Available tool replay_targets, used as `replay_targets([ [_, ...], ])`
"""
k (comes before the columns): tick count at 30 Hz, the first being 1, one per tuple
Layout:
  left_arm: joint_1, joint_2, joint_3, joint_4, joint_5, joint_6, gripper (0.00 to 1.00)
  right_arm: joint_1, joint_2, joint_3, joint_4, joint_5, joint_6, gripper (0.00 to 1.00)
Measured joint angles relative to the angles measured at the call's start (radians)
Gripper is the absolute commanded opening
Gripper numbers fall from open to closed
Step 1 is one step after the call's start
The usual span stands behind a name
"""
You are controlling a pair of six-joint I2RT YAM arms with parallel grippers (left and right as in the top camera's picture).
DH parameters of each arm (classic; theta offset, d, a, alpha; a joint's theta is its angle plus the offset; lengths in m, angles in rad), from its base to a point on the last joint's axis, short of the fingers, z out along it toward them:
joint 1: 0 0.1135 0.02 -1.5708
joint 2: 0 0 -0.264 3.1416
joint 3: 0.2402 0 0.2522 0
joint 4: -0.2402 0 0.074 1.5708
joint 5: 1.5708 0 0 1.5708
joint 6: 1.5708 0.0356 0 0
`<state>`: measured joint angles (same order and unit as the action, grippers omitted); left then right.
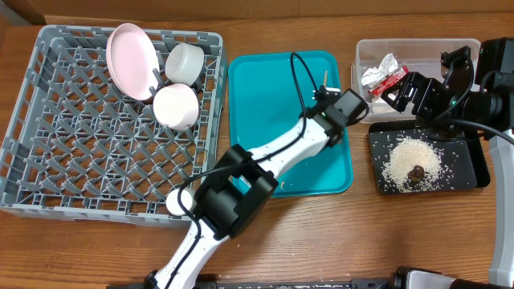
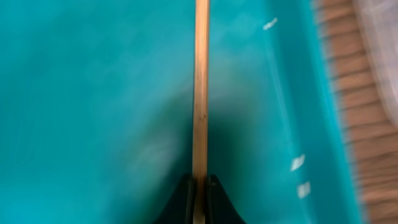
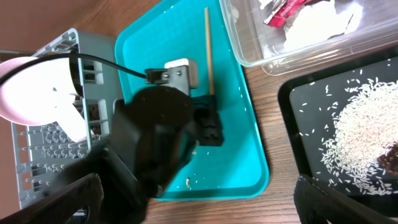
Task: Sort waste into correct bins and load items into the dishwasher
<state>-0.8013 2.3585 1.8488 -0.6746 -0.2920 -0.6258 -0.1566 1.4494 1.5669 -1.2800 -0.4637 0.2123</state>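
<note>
While clamped tight in the left gripper (image 2: 199, 190), a chopstick (image 2: 200, 93) is held over the teal tray (image 2: 93, 93).
The stick is seen running straight ahead from the fingertips. The right gripper (image 1: 399, 92) is spread wide, nothing held; the black tray (image 1: 474, 172) of rice (image 1: 411, 156) is noted just below its jaws, the clear tub (image 1: 418, 48) just beside.

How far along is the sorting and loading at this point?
Done: plate, bowl, cup in the dish rack; wrapper in the clear tub; rice and brown lump on the black tray. In hand: left pincer shut on a chopstick at the teal tray. Left: racking it.
</note>
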Motion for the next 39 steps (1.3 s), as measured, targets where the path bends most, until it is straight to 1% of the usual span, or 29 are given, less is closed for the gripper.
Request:
replay_targets([
  [3,0.034,0.0,0.076,-0.187,0.024,0.013,0.04,0.0,0.0,0.0,0.0,0.0,0.0,1.0],
  [8,0.13,-0.014,0.367,-0.571,0.076,0.1,0.04,0.0,0.0,0.0,0.0,0.0,0.0,1.0],
  [11,0.187,-0.065,0.513,-0.756,0.086,0.164,0.04,0.0,0.0,0.0,0.0,0.0,-0.001,1.0],
  [14,0.251,-0.154,0.608,-0.874,0.078,0.232,0.04,0.0,0.0,0.0,0.0,0.0,0.0,1.0],
  [19,0.389,-0.272,0.65,-0.998,0.06,0.338,0.04,0.0,0.0,0.0,0.0,0.0,0.0,1.0],
  [21,0.443,-0.275,0.644,-1.011,0.06,0.378,0.04,0.0,0.0,0.0,0.0,0.0,0.0,1.0],
  [24,0.521,-0.263,0.583,-0.984,0.076,0.442,0.04,0.0,0.0,0.0,0.0,0.0,0.0,1.0],
  [28,0.592,-0.24,0.449,-0.884,0.128,0.52,0.04,0.0,0.0,0.0,0.0,0.0,0.0,1.0],
  [32,0.607,-0.222,0.33,-0.812,0.164,0.571,0.04,0.0,0.0,0.0,0.0,0.0,0.0,1.0],
  [36,0.605,-0.221,0.265,-0.772,0.188,0.592,0.05,0.0,0.0,0.0,0.0,0.0,0.0,1.0],
  [37,0.605,-0.221,0.259,-0.768,0.192,0.598,0.15,0.0,0.0,0.0,0.0,0.0,0.001,1.0],
  [38,0.605,-0.221,0.255,-0.765,0.195,0.606,0.33,0.0,0.0,0.0,0.0,0.0,0.0,1.0],
  [39,0.605,-0.221,0.252,-0.764,0.199,0.607,0.47,0.0,0.0,0.0,0.0,0.0,0.0,1.0],
])
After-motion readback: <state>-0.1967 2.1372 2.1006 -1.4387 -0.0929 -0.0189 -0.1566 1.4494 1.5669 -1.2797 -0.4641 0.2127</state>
